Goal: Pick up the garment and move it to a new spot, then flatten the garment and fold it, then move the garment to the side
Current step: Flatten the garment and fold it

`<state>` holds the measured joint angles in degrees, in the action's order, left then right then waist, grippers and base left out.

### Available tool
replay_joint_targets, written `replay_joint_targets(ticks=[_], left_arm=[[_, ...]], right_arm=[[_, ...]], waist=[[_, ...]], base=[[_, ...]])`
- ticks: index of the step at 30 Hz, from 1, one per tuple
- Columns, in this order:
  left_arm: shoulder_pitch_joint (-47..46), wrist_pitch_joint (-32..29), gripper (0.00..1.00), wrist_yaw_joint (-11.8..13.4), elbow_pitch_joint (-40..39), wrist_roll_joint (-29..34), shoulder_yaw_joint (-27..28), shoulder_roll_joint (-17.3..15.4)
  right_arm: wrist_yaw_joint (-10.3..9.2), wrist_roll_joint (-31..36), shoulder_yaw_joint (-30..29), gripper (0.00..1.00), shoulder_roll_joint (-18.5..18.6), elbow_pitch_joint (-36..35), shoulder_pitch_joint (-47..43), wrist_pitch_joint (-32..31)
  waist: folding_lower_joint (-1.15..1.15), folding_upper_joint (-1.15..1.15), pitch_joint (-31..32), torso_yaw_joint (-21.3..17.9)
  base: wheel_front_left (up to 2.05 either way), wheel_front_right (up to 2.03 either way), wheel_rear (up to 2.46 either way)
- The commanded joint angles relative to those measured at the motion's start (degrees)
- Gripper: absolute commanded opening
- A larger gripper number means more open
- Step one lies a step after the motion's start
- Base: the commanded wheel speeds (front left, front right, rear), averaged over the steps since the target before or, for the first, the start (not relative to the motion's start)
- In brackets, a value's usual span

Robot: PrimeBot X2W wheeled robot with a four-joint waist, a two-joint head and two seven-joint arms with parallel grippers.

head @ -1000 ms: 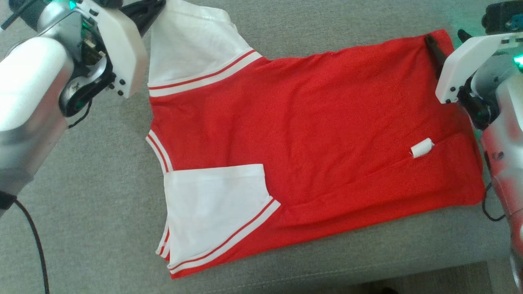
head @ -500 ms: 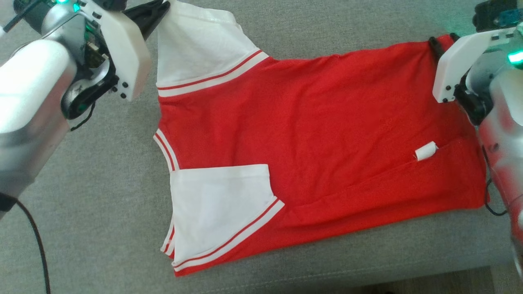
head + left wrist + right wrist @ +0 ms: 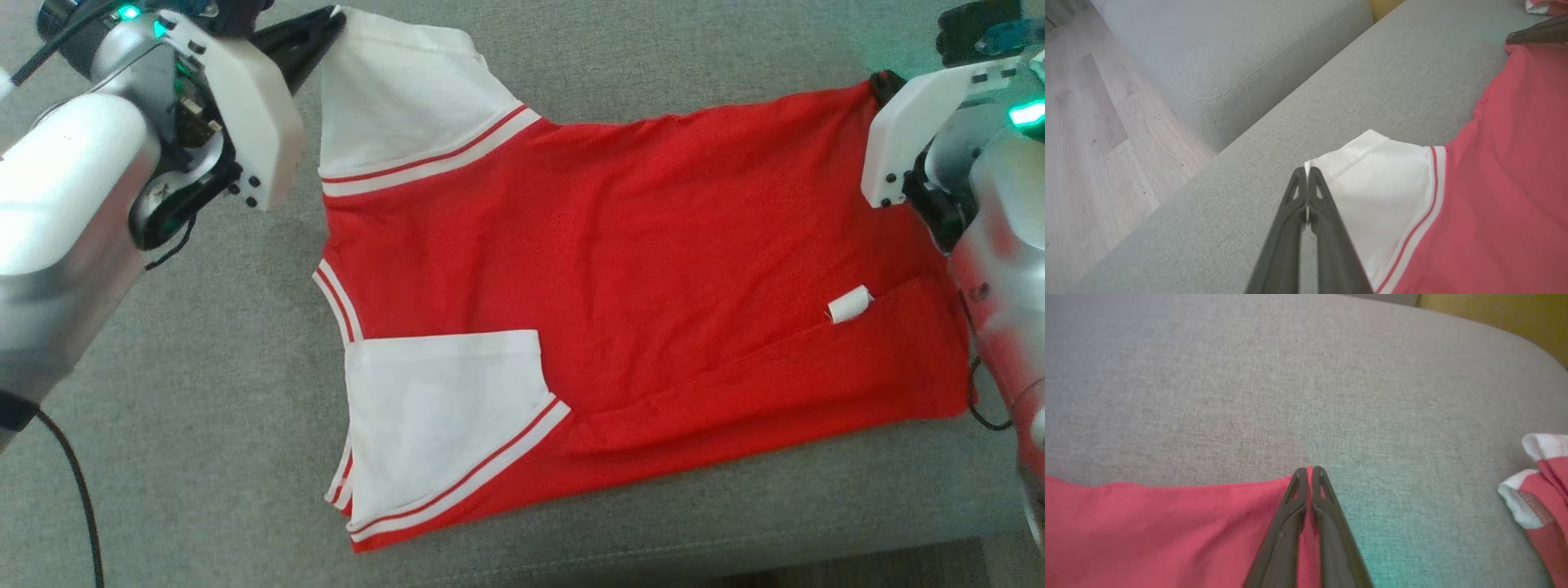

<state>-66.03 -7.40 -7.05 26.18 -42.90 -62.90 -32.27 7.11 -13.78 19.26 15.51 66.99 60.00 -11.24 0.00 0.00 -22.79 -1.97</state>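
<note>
Garment (image 3: 620, 269): red top with white sleeves, red-and-white striped trim, lying spread and mostly flat across the grey sofa cushion (image 3: 204, 392), neckline toward the robot's left, hem toward its right. Near sleeve (image 3: 433, 416) folded inward onto the red body; far sleeve (image 3: 400, 98) spread outward at the upper left corner. Near long edge of the body is turned over in a narrow fold, and a small white tag (image 3: 847, 305) sticks out at that fold close to the hem. Shallow wrinkles run across the red panel. Left gripper (image 3: 1306, 171): fingers closed together, pinching the outer corner of the far white sleeve, a sliver of white cloth visible between the tips. Right gripper (image 3: 1309, 469): fingers closed, pinching the far corner of the red hem, red cloth showing between the tips. Beyond the hem corner, a separate bunch of red and white cloth (image 3: 1543, 477) lies on the same cushion, well apart. Second grey cushion block (image 3: 1229, 49) and pale wooden floor (image 3: 1094, 143) lie past the sleeve end.
</note>
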Motion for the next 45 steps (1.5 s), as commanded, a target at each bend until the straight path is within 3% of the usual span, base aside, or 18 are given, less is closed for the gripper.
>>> replay_joint_targets(ticks=[1, 10, 16, 20, 26, 34, 45], left_arm=[[-2.5, 1.5, 0.00, 0.2, -0.5, 0.7, 2.8, -2.2], [-5.1, 11.9, 0.00, 1.4, 4.2, 1.2, 6.3, -0.4], [-3.7, 12.6, 0.00, 1.0, 6.7, -1.6, 6.9, 1.4], [1.0, 12.3, 0.00, 1.0, 4.1, -6.2, 8.3, 1.3], [8.2, 12.4, 0.00, 3.0, -3.6, -9.8, 9.1, -1.3], [20.3, 14.3, 0.00, 9.9, -19.8, -12.8, 10.0, -7.2], [33.7, 15.9, 0.00, 20.3, -36.6, -11.4, 7.6, -13.7]], right_arm=[[0.37, -0.9, 0.0, 0.00, -0.4, -1.4, 1.8, 1.6], [0.37, -7.8, -4.2, 0.00, 1.2, -2.5, 3.7, 8.3], [0.37, -11.5, -3.4, 0.00, 2.7, -4.7, 1.6, 11.0], [0.37, -14.6, -2.7, 0.00, 4.0, -6.7, -2.0, 12.1], [0.37, -16.8, -1.6, 0.00, 5.9, -8.9, -7.3, 13.2], [0.37, -18.8, -1.7, 0.00, 7.8, -13.1, -14.7, 14.9], [0.37, -18.7, -5.8, 0.00, 9.6, -18.6, -23.6, 14.2]], waist=[[0.00, 0.00, 0.1, -0.1], [0.00, 0.00, 0.3, -0.4], [0.00, 0.00, 1.8, 0.3], [0.00, 0.00, 2.8, 0.8], [0.00, 0.00, 3.6, 1.7], [0.00, 0.00, 4.5, 2.5], [0.00, 0.00, 5.6, 2.2]], base=[[0.00, 0.00, 0.00], [0.00, 0.00, 0.00], [0.00, 0.00, 0.00], [0.00, 0.00, 0.00], [0.00, 0.00, 0.00], [0.00, 0.00, 0.00], [0.00, 0.00, 0.00]])
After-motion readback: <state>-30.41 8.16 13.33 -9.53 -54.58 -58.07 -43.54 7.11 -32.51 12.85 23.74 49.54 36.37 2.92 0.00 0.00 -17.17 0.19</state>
